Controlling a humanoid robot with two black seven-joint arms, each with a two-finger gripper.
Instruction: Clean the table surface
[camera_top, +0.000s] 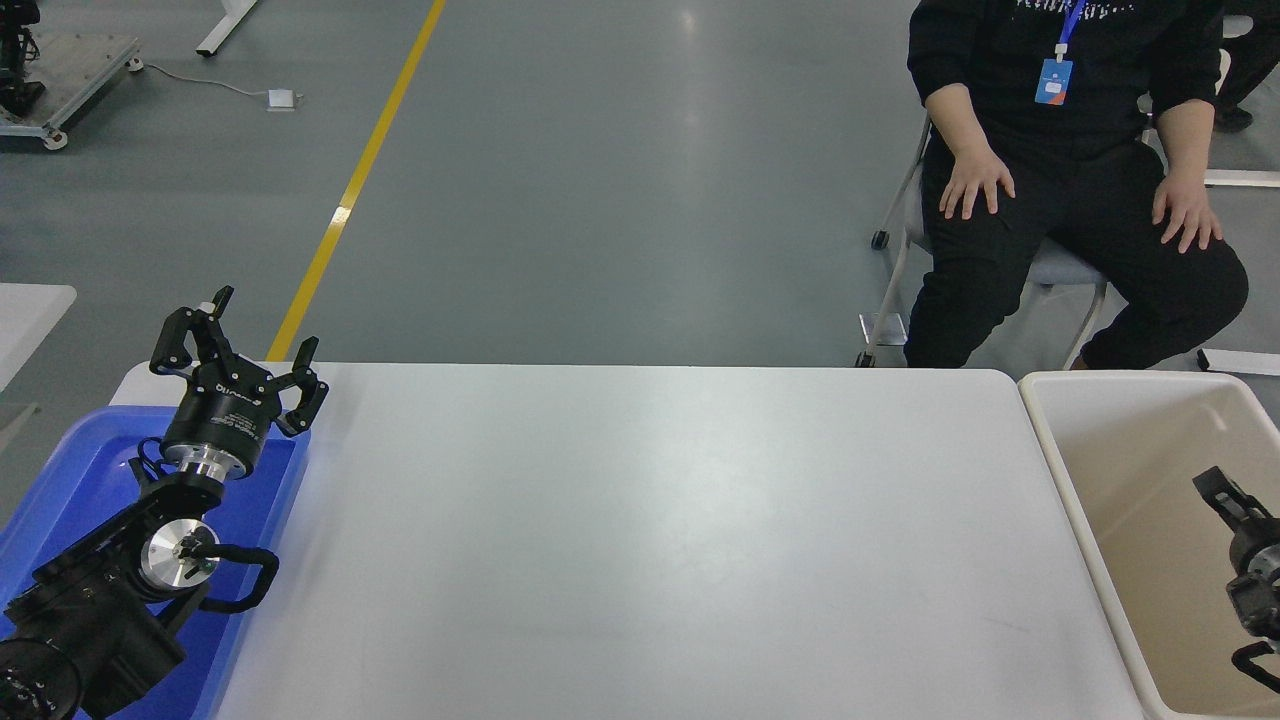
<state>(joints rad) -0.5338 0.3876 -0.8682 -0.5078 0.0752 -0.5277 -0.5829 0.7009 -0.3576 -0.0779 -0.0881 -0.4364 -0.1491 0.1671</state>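
The table surface (640, 520) is a wide glossy white top with nothing lying on it. My left gripper (266, 318) is open and empty, parked at the table's far left corner above the blue tray (70, 470). My right gripper (1222, 494) comes in from the right edge and hangs inside the beige bin (1045, 425), beside the table's right end. It is partly cut off by the picture's edge, and I see nothing in it.
A person in black (1070, 170) sits on a chair beyond the table's far right corner, hands on thighs. The blue tray lies under my left arm. A yellow floor line (350, 190) runs away behind the table.
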